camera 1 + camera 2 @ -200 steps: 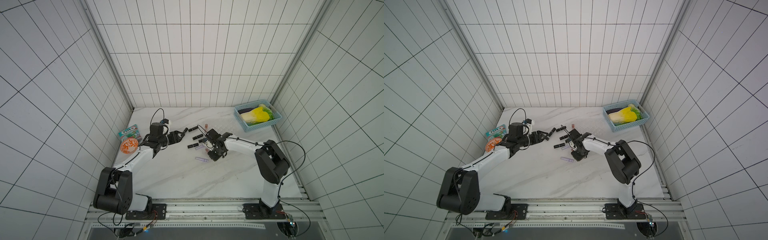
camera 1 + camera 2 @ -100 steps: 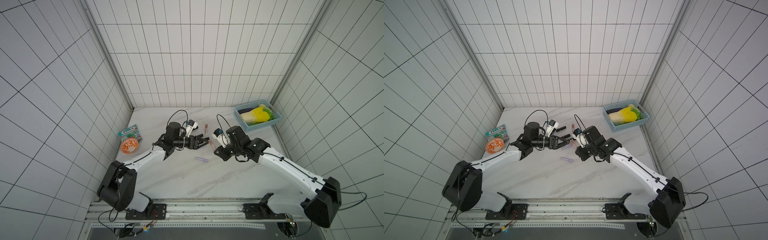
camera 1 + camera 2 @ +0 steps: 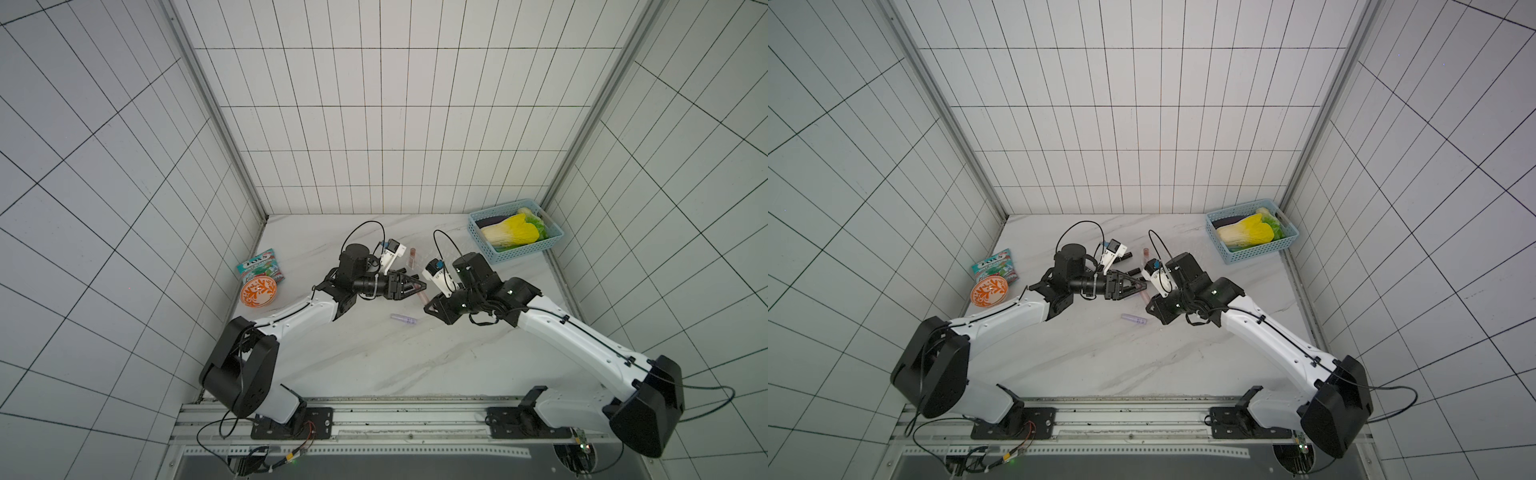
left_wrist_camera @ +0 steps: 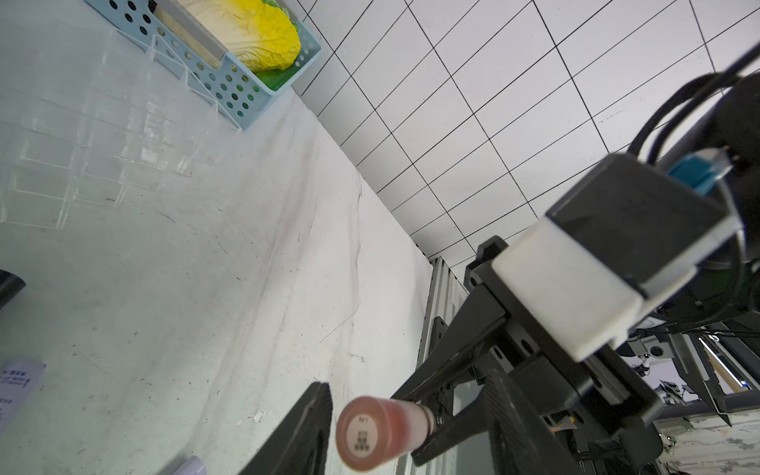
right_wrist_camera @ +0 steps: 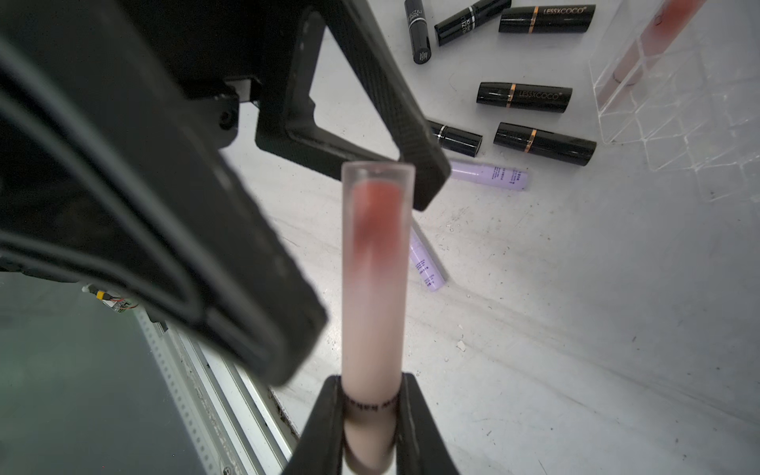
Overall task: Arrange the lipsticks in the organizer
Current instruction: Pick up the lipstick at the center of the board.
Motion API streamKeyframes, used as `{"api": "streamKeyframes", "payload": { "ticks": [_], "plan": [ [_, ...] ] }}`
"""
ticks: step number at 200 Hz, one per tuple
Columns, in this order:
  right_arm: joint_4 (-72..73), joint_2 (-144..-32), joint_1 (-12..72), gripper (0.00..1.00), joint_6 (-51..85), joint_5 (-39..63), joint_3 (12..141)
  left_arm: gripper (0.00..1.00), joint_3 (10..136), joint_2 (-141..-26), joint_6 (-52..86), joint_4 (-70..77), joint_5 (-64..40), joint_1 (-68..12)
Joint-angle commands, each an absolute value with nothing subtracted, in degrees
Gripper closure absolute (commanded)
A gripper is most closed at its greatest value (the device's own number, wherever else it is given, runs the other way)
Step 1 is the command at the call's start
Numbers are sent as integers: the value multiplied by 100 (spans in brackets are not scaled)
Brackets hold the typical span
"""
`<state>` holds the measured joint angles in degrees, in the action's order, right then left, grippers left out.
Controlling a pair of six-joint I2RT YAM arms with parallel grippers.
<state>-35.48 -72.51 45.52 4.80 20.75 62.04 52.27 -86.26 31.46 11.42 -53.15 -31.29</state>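
My right gripper (image 5: 372, 411) is shut on the base of a pinkish gloss tube (image 5: 376, 267), held above the table's middle in both top views (image 3: 422, 296). My left gripper (image 3: 419, 286) stands open around the tube's free end, and one finger (image 4: 308, 423) shows a gap to the tube (image 4: 370, 436). The clear organizer (image 4: 103, 135) sits behind with one pink tube (image 5: 654, 37) standing in it. Several black lipsticks (image 5: 524, 96) and two lavender tubes (image 5: 489, 176) lie on the table; a lavender one (image 3: 403, 318) shows in a top view.
A light-blue basket (image 3: 486, 249) with a cabbage stands at the back right. An orange patterned bowl (image 3: 258, 292) and a snack packet (image 3: 259, 266) lie by the left wall. The table's front edge meets a metal rail (image 3: 374, 411).
The right gripper has risen from the lipsticks on the table with the pink tube. The left gripper swung right to meet it, and its jaws have narrowed round the tube's end.
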Motion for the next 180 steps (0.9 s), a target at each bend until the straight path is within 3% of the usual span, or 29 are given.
{"api": "streamKeyframes", "payload": {
  "ticks": [1, 50, 75, 92, 105, 118, 151, 180],
  "plan": [
    [-3476, -7102, 4597, 85, 527, 2111, 6073, 46, 5436, -8727, 2928, 1021, -5443, -3216],
    [-3480, -7061, 4597, 84, 536, 2018, 6064, 75, 5478, -8675, 2822, 871, -5365, -3226],
    [-3480, -6939, 4598, 74, 558, 1868, 6051, 83, 5562, -8701, 2754, 786, -5230, -3217],
    [-3472, -6775, 4597, 51, 618, 1555, 6012, 86, 5796, -8760, 2583, 508, -5042, -3193],
    [-3459, -6598, 4589, 22, 674, 1184, 5963, 86, 6084, -8842, 2333, 161, -4691, -3173],
    [-3375, -6365, 4588, 0, 743, 738, 5862, 87, 6433, -8994, 2010, -204, -4039, -3197],
    [-3101, -5723, 4514, 1, 894, -293, 5546, 87, 7282, -9620, 1240, -600, -2282, -3482],
    [-3003, -5300, 4326, 1, 948, -606, 5343, 87, 7833, -10281, 720, -573, -1083, -3671]
  ]
}}
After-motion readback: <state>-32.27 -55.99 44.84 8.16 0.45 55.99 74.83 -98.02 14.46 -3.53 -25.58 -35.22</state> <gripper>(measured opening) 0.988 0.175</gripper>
